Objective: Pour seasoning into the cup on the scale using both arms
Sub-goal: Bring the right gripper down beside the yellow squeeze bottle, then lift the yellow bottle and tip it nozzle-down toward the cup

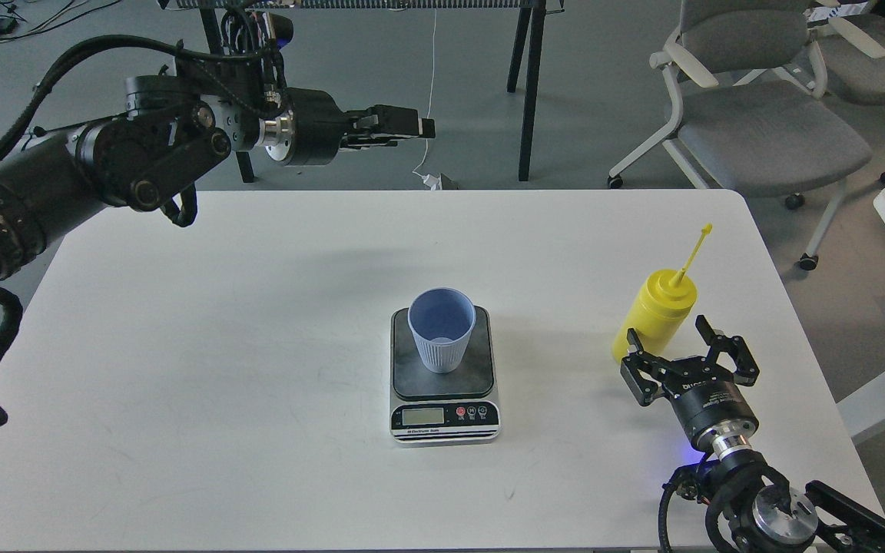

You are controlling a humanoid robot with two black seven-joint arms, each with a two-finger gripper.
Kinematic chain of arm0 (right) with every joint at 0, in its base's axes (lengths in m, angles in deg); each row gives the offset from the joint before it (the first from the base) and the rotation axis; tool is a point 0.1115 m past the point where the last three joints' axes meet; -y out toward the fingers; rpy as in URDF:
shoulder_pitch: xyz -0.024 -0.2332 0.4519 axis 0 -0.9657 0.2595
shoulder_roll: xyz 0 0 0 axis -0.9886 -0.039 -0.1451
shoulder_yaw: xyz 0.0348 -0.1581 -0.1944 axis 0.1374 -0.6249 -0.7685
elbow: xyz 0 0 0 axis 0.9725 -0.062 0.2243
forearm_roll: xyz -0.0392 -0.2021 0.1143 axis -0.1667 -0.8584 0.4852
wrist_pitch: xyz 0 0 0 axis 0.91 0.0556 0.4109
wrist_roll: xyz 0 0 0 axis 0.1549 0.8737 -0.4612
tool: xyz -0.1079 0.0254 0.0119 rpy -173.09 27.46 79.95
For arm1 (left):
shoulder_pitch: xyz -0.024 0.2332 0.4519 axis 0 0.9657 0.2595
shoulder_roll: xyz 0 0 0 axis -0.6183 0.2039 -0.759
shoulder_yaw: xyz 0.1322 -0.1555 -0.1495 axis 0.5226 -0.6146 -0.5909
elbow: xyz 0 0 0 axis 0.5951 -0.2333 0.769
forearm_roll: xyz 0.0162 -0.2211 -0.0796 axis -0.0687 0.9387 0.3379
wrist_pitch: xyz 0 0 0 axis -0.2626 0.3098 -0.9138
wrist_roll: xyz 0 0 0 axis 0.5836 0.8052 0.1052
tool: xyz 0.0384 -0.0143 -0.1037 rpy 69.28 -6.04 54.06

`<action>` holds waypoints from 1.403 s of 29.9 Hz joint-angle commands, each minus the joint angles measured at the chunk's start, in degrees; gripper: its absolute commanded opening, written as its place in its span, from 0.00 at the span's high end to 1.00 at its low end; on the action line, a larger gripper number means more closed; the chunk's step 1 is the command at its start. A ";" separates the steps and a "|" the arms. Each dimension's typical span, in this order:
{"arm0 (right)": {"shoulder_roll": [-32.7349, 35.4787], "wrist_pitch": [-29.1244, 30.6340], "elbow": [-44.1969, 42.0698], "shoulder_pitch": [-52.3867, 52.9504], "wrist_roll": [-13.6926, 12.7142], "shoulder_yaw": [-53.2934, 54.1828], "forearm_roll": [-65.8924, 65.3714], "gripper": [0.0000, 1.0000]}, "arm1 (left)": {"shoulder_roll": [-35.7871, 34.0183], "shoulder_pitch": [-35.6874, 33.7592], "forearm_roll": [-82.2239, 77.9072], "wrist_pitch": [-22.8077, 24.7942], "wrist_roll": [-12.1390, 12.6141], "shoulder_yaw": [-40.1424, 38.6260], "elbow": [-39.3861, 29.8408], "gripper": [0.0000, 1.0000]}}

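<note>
The yellow squeeze bottle [654,313] stands upright at the right of the white table, its thin cap strap sticking up. My right gripper [668,332] is open, its fingers spread just in front of and around the bottle's base, not closed on it. The light-blue ribbed cup [441,329] stands empty on the dark platform of the scale [444,415] at the table's middle. My left gripper [412,125] is high above the table's far edge, pointing right, its fingers close together and holding nothing.
The white table [220,346] ends close to the right of the bottle. Grey office chairs [757,115] stand beyond the far right corner. Black table legs [528,84] and cables are on the floor behind.
</note>
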 commanded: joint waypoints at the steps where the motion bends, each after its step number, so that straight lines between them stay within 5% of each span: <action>1: -0.52 0.00 -1.03 1.11 0.01 0.01 0.00 0.01 | -0.18 0.02 0.00 0.00 0.00 0.04 0.00 0.28; 15: -3.77 0.00 -7.80 6.03 0.01 -1.75 -1.23 0.06 | -0.36 0.82 0.00 0.00 0.00 -0.05 0.00 0.28; 21: -4.74 0.00 -7.71 6.48 -0.52 -1.84 -3.77 0.73 | -0.45 1.26 0.00 0.00 0.00 -0.05 0.00 0.28; 24: -4.66 0.00 -6.58 6.48 -0.52 -1.75 -3.78 0.87 | -0.45 1.26 0.00 0.00 0.00 -0.05 -0.09 0.28; 28: -1.68 0.00 -1.05 7.09 -0.52 0.35 -3.69 0.91 | -0.53 1.43 0.00 0.00 0.00 -0.05 -0.09 0.28; 34: 14.92 0.00 3.36 19.37 -0.87 2.21 -5.09 0.90 | -0.97 1.43 0.00 0.00 0.00 -0.14 -0.09 0.28; 38: 25.47 0.00 2.92 31.76 -1.75 -0.43 -16.13 0.90 | -0.89 1.43 0.00 0.00 0.00 -0.22 -0.09 0.28; 42: 28.48 0.00 2.92 42.67 -3.33 -4.82 -32.39 0.90 | -0.54 1.43 0.00 0.00 0.00 -0.22 -0.09 0.28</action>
